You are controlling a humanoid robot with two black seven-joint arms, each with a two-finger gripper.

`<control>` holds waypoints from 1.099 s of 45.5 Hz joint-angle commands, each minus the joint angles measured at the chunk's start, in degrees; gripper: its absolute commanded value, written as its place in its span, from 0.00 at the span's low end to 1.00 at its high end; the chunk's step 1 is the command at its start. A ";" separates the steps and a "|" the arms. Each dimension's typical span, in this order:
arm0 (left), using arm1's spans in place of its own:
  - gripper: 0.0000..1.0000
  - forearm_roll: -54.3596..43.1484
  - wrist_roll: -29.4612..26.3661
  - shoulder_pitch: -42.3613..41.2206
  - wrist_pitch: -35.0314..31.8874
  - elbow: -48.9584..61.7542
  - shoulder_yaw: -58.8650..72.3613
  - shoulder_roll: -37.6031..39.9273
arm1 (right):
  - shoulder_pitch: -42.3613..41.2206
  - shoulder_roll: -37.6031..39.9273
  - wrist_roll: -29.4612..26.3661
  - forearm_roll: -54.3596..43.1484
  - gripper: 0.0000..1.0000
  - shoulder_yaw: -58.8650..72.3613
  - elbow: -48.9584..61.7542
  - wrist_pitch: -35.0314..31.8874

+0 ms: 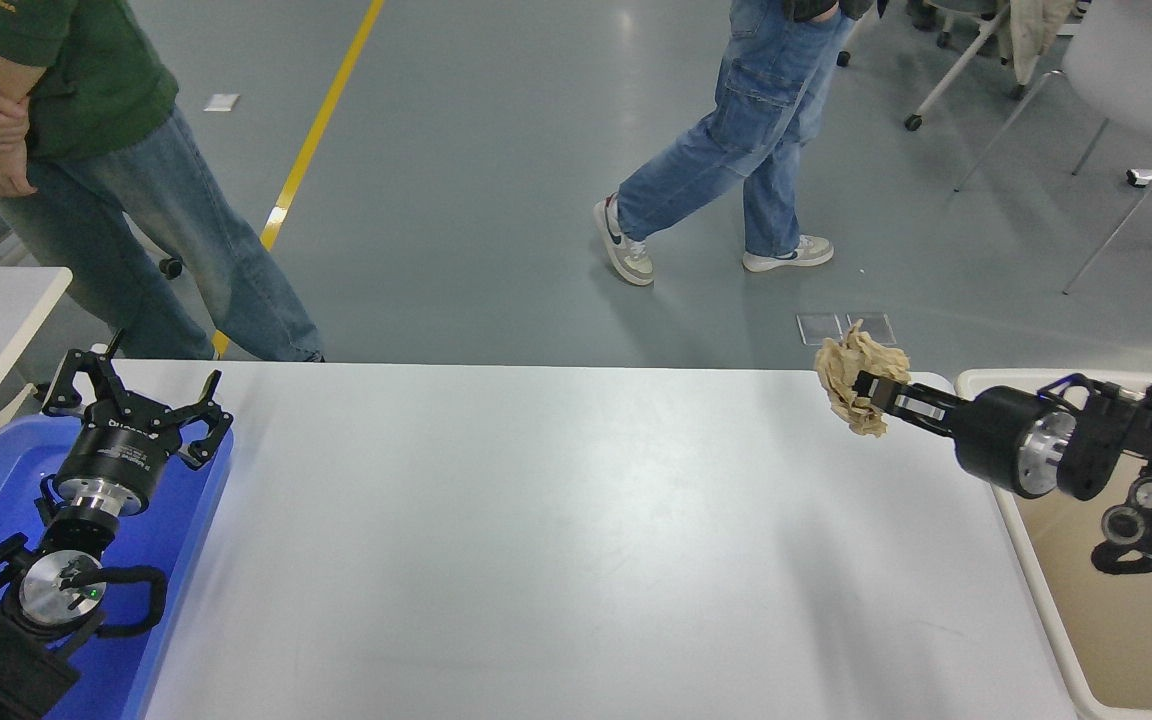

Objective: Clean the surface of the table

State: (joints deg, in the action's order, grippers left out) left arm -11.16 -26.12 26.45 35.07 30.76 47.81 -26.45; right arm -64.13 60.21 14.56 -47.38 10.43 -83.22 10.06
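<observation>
A wide white table surface (536,540) fills the lower part of the head view, seen from above and behind the robot. The right gripper (876,397) reaches in from the right edge, its fingers clamped on a crumpled wad of brown paper (858,375), held up in the air over the table's far right corner. Just beside that corner, off the table's right end, stands a cream-coloured bin (1066,600) with an open top — the likely place for the paper. The left gripper (136,405) sits parked at the lower left over a blue tray (176,560), its fingers spread apart and holding nothing. Nothing else shows on the tabletop. Beyond the far edge, one person stands at the upper left and another walks across the grey floor. To do this step well, the arm should probably carry the wad fully past the bin's near rim, keeping the grip firm, and let go only once the paper hangs over the opening — released too soon, it could drop back onto the table or the rim.
</observation>
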 commanded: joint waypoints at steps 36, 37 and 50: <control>1.00 0.00 0.02 0.00 0.00 0.00 0.00 0.00 | 24.39 -10.72 10.23 22.86 0.00 -3.32 45.58 -6.72; 1.00 0.00 0.02 0.00 0.00 0.00 0.00 0.00 | 24.92 -11.60 10.23 23.21 0.00 -3.32 47.34 -6.63; 1.00 0.00 0.02 0.00 0.00 0.00 0.00 0.00 | 32.22 -26.80 10.14 24.44 0.00 -2.70 73.79 -6.89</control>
State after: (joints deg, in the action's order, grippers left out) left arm -11.16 -26.12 26.46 35.07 30.78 47.81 -26.45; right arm -38.30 45.91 24.56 -24.58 7.17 -31.51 3.34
